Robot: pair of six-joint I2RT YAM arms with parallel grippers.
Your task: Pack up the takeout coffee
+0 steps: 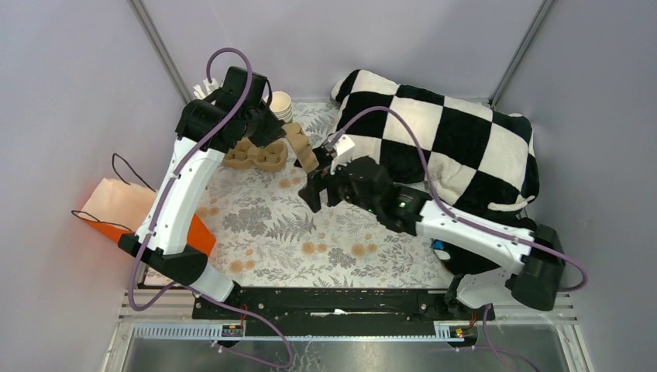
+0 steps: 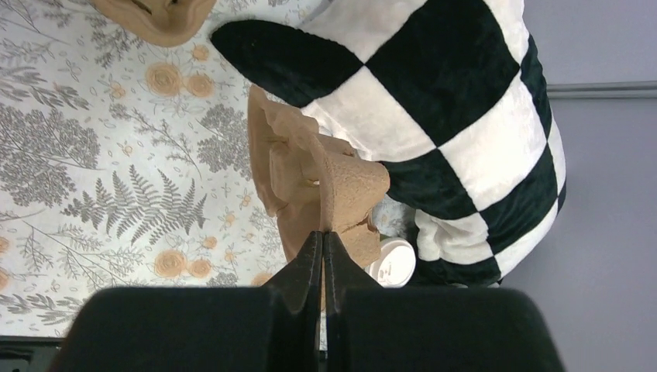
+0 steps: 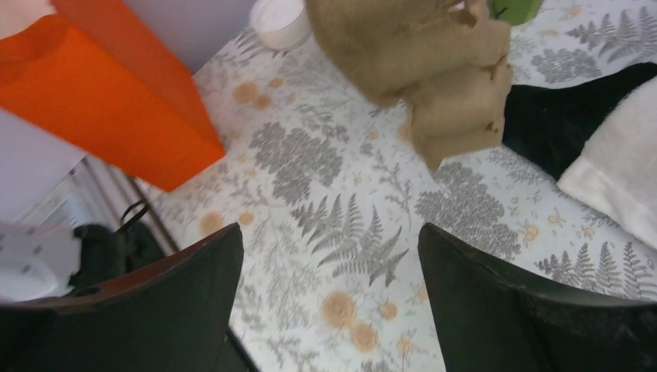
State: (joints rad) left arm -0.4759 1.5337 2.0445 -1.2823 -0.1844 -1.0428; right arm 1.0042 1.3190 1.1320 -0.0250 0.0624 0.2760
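My left gripper (image 2: pixel 323 234) is shut on the edge of a brown pulp cup carrier (image 2: pixel 325 182) and holds it tilted above the table. In the top view this gripper (image 1: pixel 273 133) is at the back and the carrier (image 1: pixel 304 151) hangs to its right. The takeout coffee shows only as its white lid (image 2: pixel 393 262) beside the carrier, against the checked blanket, and as a green sliver (image 3: pixel 515 9) behind the carrier (image 3: pixel 434 70). My right gripper (image 3: pixel 329 232) is open and empty over the floral cloth, just near of the carrier (image 1: pixel 312 194).
A second pulp carrier (image 1: pixel 256 155) lies on the cloth at the back. A stack of lidless cups (image 1: pixel 280 105) stands behind it. An orange paper bag (image 1: pixel 116 209) lies at the left edge. A black-and-white checked blanket (image 1: pixel 449 147) fills the back right.
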